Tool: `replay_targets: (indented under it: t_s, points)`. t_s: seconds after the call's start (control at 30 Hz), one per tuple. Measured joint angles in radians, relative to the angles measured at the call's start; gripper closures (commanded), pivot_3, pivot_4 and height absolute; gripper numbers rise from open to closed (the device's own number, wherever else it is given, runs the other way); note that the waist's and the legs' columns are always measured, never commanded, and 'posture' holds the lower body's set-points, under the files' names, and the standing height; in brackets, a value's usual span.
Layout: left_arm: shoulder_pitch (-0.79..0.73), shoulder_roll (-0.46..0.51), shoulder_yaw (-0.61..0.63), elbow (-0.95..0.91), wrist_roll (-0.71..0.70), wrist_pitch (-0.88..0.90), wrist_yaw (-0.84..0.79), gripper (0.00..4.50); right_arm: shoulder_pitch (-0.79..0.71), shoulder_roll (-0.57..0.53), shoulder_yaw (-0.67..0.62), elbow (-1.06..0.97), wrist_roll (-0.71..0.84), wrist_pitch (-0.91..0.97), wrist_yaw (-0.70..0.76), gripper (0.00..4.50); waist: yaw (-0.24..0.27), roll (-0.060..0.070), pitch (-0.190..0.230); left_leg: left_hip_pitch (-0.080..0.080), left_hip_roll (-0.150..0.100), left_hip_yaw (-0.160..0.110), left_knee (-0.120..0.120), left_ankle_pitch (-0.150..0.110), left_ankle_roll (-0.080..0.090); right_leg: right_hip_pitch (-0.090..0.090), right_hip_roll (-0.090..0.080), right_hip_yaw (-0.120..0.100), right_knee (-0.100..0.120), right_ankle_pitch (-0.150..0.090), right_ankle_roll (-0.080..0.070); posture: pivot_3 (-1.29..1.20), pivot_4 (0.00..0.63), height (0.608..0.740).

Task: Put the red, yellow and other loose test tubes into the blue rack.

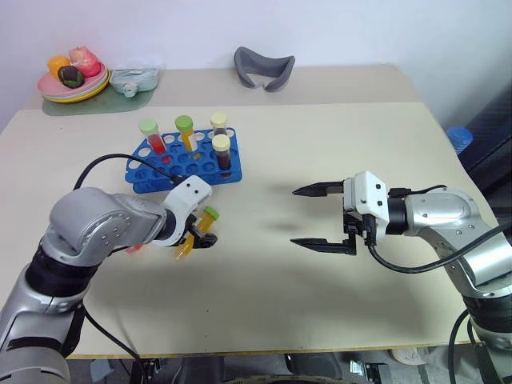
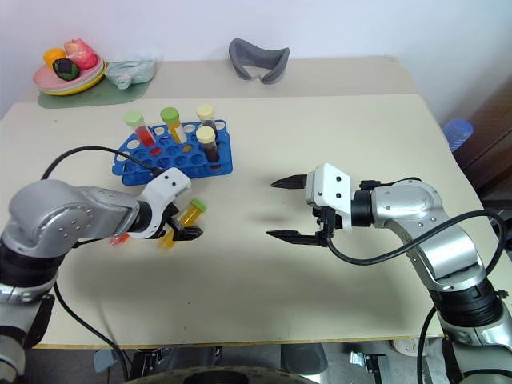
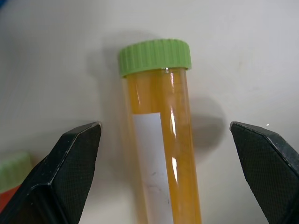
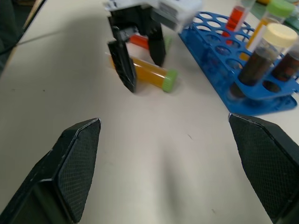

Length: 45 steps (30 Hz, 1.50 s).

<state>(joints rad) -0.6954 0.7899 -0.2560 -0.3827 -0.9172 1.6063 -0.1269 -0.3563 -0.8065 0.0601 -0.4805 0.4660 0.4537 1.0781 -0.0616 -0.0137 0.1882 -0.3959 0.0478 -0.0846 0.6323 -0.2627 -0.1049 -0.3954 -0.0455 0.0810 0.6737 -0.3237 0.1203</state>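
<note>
— Four tubes already stand upright in the blue rack [image 1: 186,162], toward the table's [image 1: 336,296] far left corner. Why is the left arm so low?

— Because a yellow-orange tube [image 3: 163,154] lies flat on the table just in front of the rack, toward the near edge. The left gripper [image 1: 194,238] points down over it with its jaws spread wide, one finger on each side of the tube, neither touching it. I'd judge it is lining up to close on it.

— And the red one?

— A red tube [image 4: 140,41] lies beside the yellow one, partly behind the left gripper. The right wrist view shows both tubes lying side by side with the black fingers [image 4: 124,65] straddling the yellow one; from the head views they are mostly hidden under the hand.

— What does the left wrist view add?

— The tube's green cap [image 3: 155,56] and white label, centred between the pads.

— The right gripper [image 1: 324,216]?

— Wide open, empty, held level above the table's middle, well apart from the tubes.
</note>
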Motion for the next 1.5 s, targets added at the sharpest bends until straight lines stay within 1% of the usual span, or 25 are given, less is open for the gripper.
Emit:
replay_targets:
  t_s: [0.2, 0.43, 0.57, 0.63, 0.67, 0.73, 0.97, 1.1, 1.2, 1.27, 1.5]
  points:
    - [-0.051, 0.005, -0.029, 0.086, -0.13, -0.001, 0.096, 0.0, 0.013, 0.0, 0.0, -0.019, 0.009, 0.006, -0.012, 0.05, 0.007, 0.0, 0.0, 0.004, 0.0, 0.0, -0.001, 0.0, 0.0, 0.005, 0.0, 0.0, -0.002, 0.0, 0.0, 0.0, 0.15, 0.74]
    - [-0.064, -0.002, -0.028, 0.13, -0.326, -0.006, 0.306, 0.0, 0.037, 0.0, -0.001, -0.028, 0.01, 0.012, -0.03, 0.05, 0.014, 0.0, 0.0, 0.004, 0.0, 0.0, -0.001, 0.0, 0.0, 0.005, 0.0, 0.0, -0.003, 0.0, 0.0, 0.0, 0.15, 0.74]
    - [-0.066, 0.02, -0.041, 0.137, -0.432, -0.006, 0.418, 0.0, 0.037, 0.0, -0.001, -0.028, 0.01, 0.011, -0.034, 0.05, 0.014, 0.0, 0.0, 0.004, 0.0, 0.0, -0.001, 0.0, 0.0, 0.005, 0.0, 0.0, -0.003, 0.0, 0.0, 0.0, 0.15, 0.74]
    - [-0.066, 0.035, -0.047, 0.138, -0.477, -0.005, 0.462, 0.52, 0.037, 0.001, -0.001, -0.028, 0.01, 0.011, -0.034, 0.0, 0.014, 0.0, 0.0, 0.004, 0.0, 0.0, -0.001, 0.0, 0.0, 0.005, 0.0, 0.0, -0.003, 0.0, 0.0, 0.0, 0.15, 0.74]
    - [-0.066, 0.042, -0.05, 0.141, -0.493, -0.003, 0.481, 0.86, 0.037, 0.001, 0.0, -0.028, 0.01, 0.011, -0.034, 0.0, 0.014, 0.0, 0.0, 0.004, 0.0, 0.0, -0.001, 0.0, 0.0, 0.005, 0.0, 0.0, -0.003, 0.0, 0.0, 0.0, 0.15, 0.74]
    - [-0.066, 0.058, -0.055, 0.147, -0.524, -0.002, 0.523, 1.76, 0.037, 0.002, 0.0, -0.028, 0.01, 0.011, -0.034, 0.0, 0.015, 0.0, 0.0, 0.004, 0.0, 0.0, -0.001, 0.0, 0.0, 0.005, 0.0, 0.0, -0.003, 0.0, 0.0, 0.0, 0.15, 0.74]
    - [-0.073, 0.069, -0.067, 0.169, -0.624, -0.001, 0.622, 1.76, 0.036, 0.003, 0.0, -0.028, 0.01, 0.009, -0.034, 0.0, 0.017, 0.0, 0.0, 0.004, 0.0, 0.0, -0.001, 0.0, 0.0, 0.005, 0.0, 0.0, -0.004, 0.0, 0.0, 0.0, 0.15, 0.74]
    - [-0.078, 0.069, -0.073, 0.177, -0.655, -0.001, 0.659, 1.76, 0.036, 0.003, 0.0, -0.028, 0.01, 0.007, -0.033, 0.0, 0.018, 0.0, 0.0, 0.004, 0.0, 0.0, -0.001, 0.0, 0.0, 0.005, 0.0, 0.0, -0.004, 0.0, 0.0, 0.0, 0.15, 0.74]
    - [-0.086, 0.069, -0.083, 0.18, -0.669, 0.0, 0.677, 2.52, 0.036, 0.003, 0.0, -0.028, 0.01, 0.005, -0.032, 0.0, 0.018, 0.0, 0.0, 0.004, 0.0, 0.0, -0.001, 0.0, 0.0, 0.005, 0.0, 0.0, -0.004, 0.0, 0.0, 0.0, 0.15, 0.74]
    - [-0.087, 0.069, -0.084, 0.18, -0.677, 0.0, 0.689, 3.43, 0.037, 0.003, 0.0, -0.028, 0.011, 0.005, -0.032, 0.0, 0.018, 0.0, 0.0, 0.004, 0.0, 0.0, -0.001, 0.0, 0.0, 0.005, 0.0, 0.0, -0.004, 0.0, 0.0, 0.0, 0.15, 0.74]
    - [-0.091, 0.068, -0.086, 0.179, -0.673, 0.0, 0.711, 3.43, 0.046, 0.004, 0.001, -0.028, 0.016, 0.006, -0.033, 0.0, 0.018, 0.0, 0.0, 0.004, 0.0, 0.0, -0.001, 0.0, 0.0, 0.005, 0.0, 0.0, -0.004, 0.0, 0.0, 0.0, 0.15, 0.74]
